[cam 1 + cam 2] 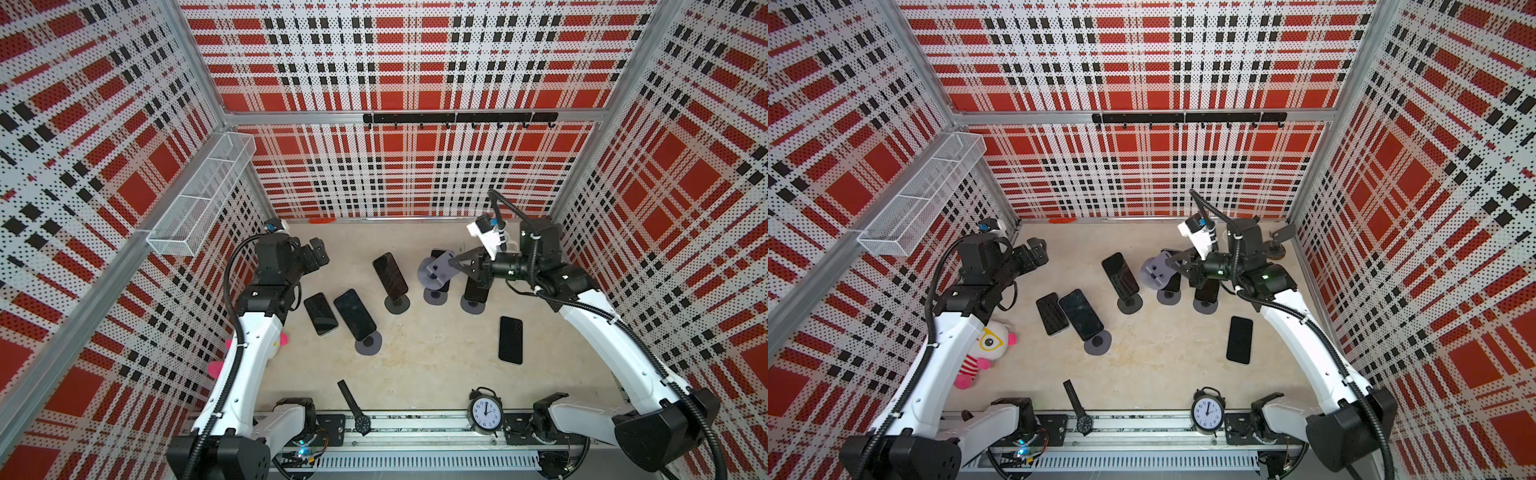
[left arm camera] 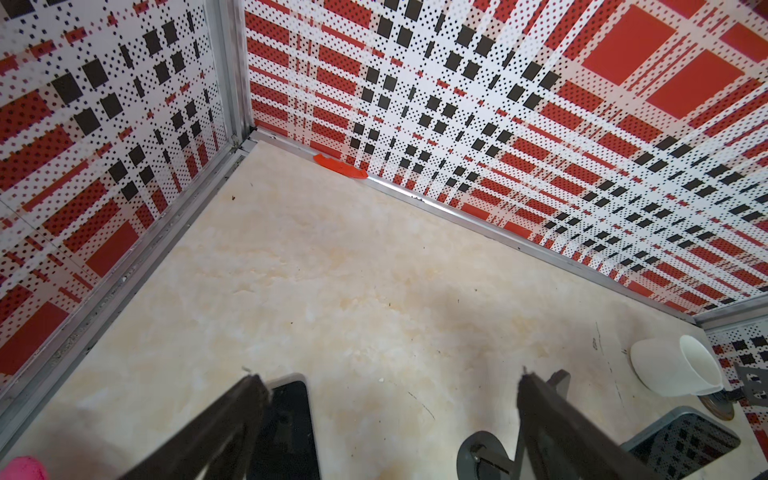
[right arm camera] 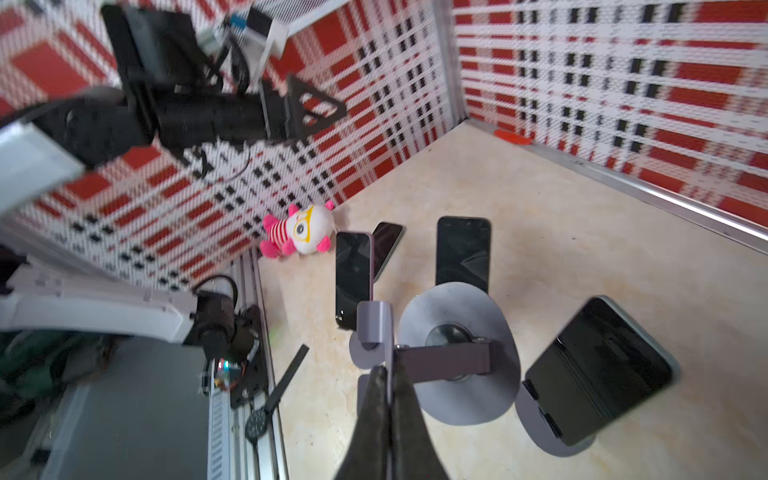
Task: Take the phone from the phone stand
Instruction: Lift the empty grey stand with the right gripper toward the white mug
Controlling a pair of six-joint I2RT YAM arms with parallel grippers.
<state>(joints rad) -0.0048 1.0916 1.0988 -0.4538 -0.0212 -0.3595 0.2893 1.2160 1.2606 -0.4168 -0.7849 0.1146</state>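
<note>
Grip check: right gripper (image 3: 390,374) jaws pressed together on the thin grey plate of a phone stand (image 3: 457,399), which hangs tilted, disc base away from the wrist, no phone seen in it. Just beside the jaws a dark phone (image 3: 598,370) leans in a second stand (image 3: 530,419). Judgement: rigid, glass-faced, slippery, moderately heavy; take it by the long edges, lift clear of the cradle lip. Well apart, left gripper (image 2: 388,376) stands spread, empty.

Loose phone (image 1: 510,340) lies right of centre; clock (image 1: 485,412) right of watch (image 1: 360,422), both at front edge of table (image 1: 436,370).
</note>
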